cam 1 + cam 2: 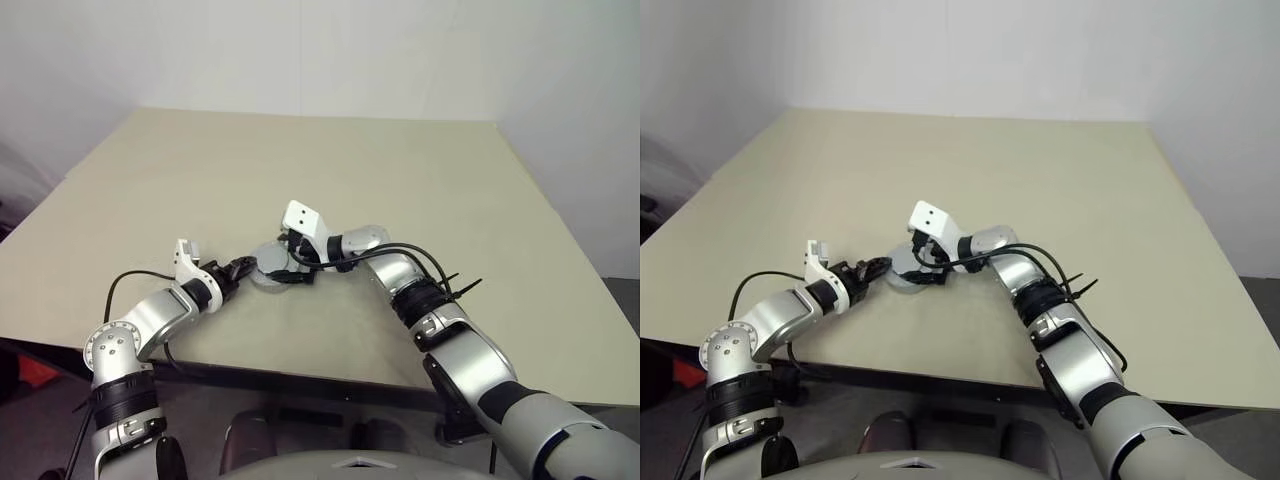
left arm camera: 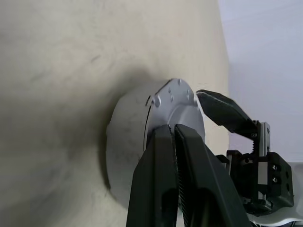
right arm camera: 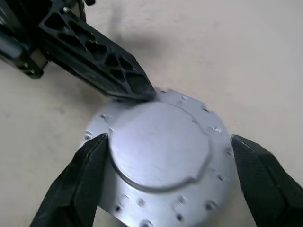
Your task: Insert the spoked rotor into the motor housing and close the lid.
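The lid [image 3: 158,144] sits on the motor housing [image 3: 189,208] near the front edge of the beige surface [image 1: 420,200] — press evenly so it seats flat. The right gripper [image 3: 165,156] straddles it, fingers wide, holding nothing. The left gripper [image 2: 173,142], fingers shut and empty, touches its rim. A white wall [image 1: 300,50] stands behind.

I see a plain beige worktop [image 1: 420,190], matte and square-cornered, its near edge running across the lower part of my head views. Behind it stands a bare white wall [image 1: 300,50]. Grey floor [image 1: 40,430] shows below the near edge.
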Controlling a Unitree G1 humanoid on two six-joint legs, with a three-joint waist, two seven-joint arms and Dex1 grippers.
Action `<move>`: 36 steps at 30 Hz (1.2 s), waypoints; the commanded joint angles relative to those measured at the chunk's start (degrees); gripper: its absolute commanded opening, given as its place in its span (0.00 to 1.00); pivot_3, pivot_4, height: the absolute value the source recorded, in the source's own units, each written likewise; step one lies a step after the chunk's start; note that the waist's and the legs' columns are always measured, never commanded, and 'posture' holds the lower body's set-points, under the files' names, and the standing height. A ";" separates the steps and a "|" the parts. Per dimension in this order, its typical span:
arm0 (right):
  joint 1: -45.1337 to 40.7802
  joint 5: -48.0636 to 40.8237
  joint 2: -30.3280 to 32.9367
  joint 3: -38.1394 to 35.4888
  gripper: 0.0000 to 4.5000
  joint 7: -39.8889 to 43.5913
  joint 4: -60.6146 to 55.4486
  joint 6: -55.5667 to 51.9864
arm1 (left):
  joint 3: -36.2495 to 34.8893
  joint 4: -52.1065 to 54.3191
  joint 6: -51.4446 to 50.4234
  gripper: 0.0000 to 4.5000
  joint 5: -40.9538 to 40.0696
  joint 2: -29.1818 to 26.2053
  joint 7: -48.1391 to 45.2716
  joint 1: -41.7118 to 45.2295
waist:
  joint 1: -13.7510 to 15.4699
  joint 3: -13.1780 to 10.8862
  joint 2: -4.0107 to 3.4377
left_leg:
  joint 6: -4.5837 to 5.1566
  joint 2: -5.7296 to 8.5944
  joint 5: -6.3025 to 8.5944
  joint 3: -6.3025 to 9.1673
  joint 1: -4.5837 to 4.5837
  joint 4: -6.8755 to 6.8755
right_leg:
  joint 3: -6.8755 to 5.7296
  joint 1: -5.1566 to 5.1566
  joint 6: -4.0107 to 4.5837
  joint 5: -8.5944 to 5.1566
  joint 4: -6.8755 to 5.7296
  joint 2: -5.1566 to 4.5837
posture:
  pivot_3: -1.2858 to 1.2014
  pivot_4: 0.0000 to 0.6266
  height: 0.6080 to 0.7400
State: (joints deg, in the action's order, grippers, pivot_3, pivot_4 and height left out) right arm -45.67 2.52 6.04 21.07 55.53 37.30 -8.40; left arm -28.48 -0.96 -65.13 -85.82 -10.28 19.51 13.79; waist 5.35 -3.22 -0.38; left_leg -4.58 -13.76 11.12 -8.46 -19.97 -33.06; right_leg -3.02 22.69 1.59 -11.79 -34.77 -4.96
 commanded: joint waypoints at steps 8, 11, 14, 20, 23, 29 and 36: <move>-3.25 -13.54 -0.28 -10.48 1.00 2.91 -13.56 -17.94 | 2.42 0.18 2.08 0.03 -3.06 -2.42 1.11 0.07 | -0.07 -0.03 0.03 | -0.02 -0.01 -0.02 -0.01 -0.01 0.02 | 0.00 0.15 0.02 -0.01 -0.03 0.02 | 0.52 0.00 1.00; -5.90 -15.81 0.05 -14.17 1.00 -0.90 -13.20 -25.44 | 3.05 -0.02 2.25 0.03 -3.59 -2.88 0.73 0.11 | -0.02 -0.03 0.04 | -0.03 -0.01 -0.02 -0.01 0.02 0.02 | 0.01 0.14 0.03 -0.01 -0.07 0.01 | 0.52 0.00 1.00; -7.33 -17.60 1.78 -16.29 1.00 -2.61 -11.45 -34.76 | 3.66 -0.09 2.50 0.03 -4.07 -3.18 0.50 0.31 | 0.14 -0.03 0.04 | -0.20 0.00 -0.12 -0.01 0.04 0.02 | 0.01 0.12 0.03 -0.01 -0.07 0.01 | 0.52 0.00 1.00; -6.82 -19.98 6.24 -19.08 1.00 -5.19 -5.06 -51.21 | 4.43 0.16 2.79 0.03 -4.57 -4.08 -0.08 -0.05 | 0.22 -0.02 0.05 | -0.30 0.02 -0.18 -0.01 -0.04 0.02 | 0.01 0.14 0.02 -0.01 -0.03 0.01 | 0.52 0.00 1.00; -5.82 -20.81 8.79 -18.27 1.00 -4.16 -4.32 -56.35 | 4.66 0.63 2.88 0.03 -4.78 -4.49 -0.20 -0.76 | 0.24 -0.02 0.05 | -0.32 0.01 -0.19 -0.01 -0.03 0.02 | 0.01 0.14 0.02 0.00 -0.03 0.01 | 0.52 0.00 1.00; -4.47 -22.12 10.07 -17.44 1.00 -4.10 -4.24 -63.01 | 5.12 1.13 3.50 0.03 -4.96 -5.18 -0.37 -1.55 | 0.23 -0.02 0.05 | -0.37 0.00 -0.22 -0.01 0.00 0.02 | 0.02 0.12 0.01 0.00 -0.10 0.01 | 0.52 0.00 1.00; -1.02 -25.16 4.21 -17.78 1.00 -7.42 -8.53 -68.74 | 5.48 1.69 4.61 0.03 -5.09 -6.06 -0.27 -2.20 | 0.10 0.07 0.09 | -0.39 -0.02 -0.23 -0.01 0.02 0.01 | 0.03 -0.02 0.01 0.00 -0.12 0.03 | 0.52 0.00 1.00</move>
State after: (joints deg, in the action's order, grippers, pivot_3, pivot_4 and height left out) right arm -47.21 -20.81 12.22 2.87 49.10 29.43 -75.69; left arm -23.13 -0.72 -60.97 -90.08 -15.67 19.21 11.73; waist 5.44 -3.15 -0.29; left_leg -4.98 -13.79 10.89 -8.48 -19.92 -33.05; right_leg -2.99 22.65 1.60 -11.79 -34.90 -4.92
